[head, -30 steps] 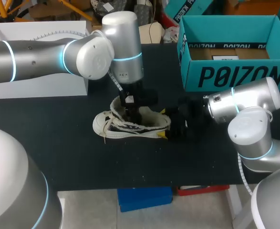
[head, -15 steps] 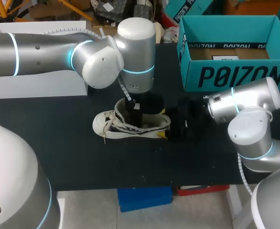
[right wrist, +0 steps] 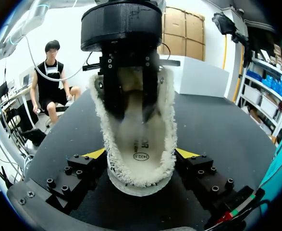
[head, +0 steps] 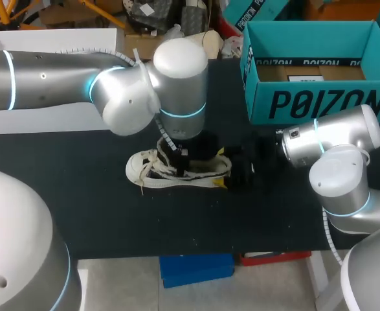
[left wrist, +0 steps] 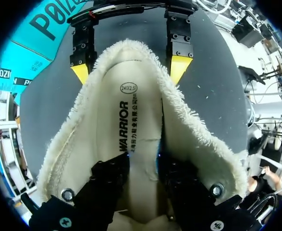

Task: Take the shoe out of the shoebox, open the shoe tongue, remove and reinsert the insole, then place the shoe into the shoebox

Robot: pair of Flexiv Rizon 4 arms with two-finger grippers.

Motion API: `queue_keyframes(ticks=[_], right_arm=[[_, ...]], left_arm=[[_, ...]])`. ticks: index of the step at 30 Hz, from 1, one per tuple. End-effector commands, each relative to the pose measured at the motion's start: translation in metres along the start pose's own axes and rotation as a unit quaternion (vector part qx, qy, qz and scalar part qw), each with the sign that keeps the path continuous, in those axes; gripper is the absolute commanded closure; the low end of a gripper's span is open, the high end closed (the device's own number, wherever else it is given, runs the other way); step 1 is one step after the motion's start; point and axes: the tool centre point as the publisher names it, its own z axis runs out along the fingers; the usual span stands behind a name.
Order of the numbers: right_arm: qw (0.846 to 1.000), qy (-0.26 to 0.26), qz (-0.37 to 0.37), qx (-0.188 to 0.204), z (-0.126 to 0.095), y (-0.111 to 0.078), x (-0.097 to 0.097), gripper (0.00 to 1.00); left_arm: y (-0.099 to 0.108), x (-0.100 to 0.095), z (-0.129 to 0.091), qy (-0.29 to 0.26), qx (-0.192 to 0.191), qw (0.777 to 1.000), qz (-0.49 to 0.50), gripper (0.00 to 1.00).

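**Left gripper** [left wrist: 143,166]: one. Down inside the shoe, fingers part open, not yet closed on the insole. Its yellow tips are buried, so I judge the gap by the black fingers alone.

**Insole** [left wrist: 131,110]: one. Lying in the shoe, heel end flat, not yet lifted.

**Shoe** [head: 152,175]: one. On its sole mid-surface, toe to my left, fleece collar spread wide.

**Right gripper** [right wrist: 141,154]: one. Clamped on the shoe's heel, a yellow tip on each side of the collar.

**Step in hand, as I read it:** drawing the insole out.
- I would close the fingers, then lift up and back toward the heel, slowly, so it peels free rather than dragging the shoe.
- The right grip should hold firm as the anchor.
- If the shoe rises with the pull, I would stop and re-grip.

**Shoebox** [head: 319,97]: one. Teal, open, at the far right, well apart from the shoe.

**White box** [head: 54,116]: one, far left.

**Surface** [head: 79,201]: one, black.
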Motion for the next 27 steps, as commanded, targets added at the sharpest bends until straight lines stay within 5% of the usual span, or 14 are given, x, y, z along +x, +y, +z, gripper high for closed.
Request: queue_keyframes(ticks=[1,18,27], right_arm=[[1.0,-0.001,0.001,0.001,0.0,-0.001,0.0,1.0],[1.0,-0.001,0.001,0.001,0.0,-0.001,0.0,1.0],[1.0,-0.001,0.001,0.001,0.0,-0.001,0.0,1.0]], left_arm=[[0.01,0.01,0.043,-0.061,0.015,0.998,0.005,0.62],[0.009,-0.002,0.08,-0.17,0.03,0.985,0.02,0.55],[0.015,-0.041,0.075,-0.23,0.048,0.972,-0.018,0.53]])
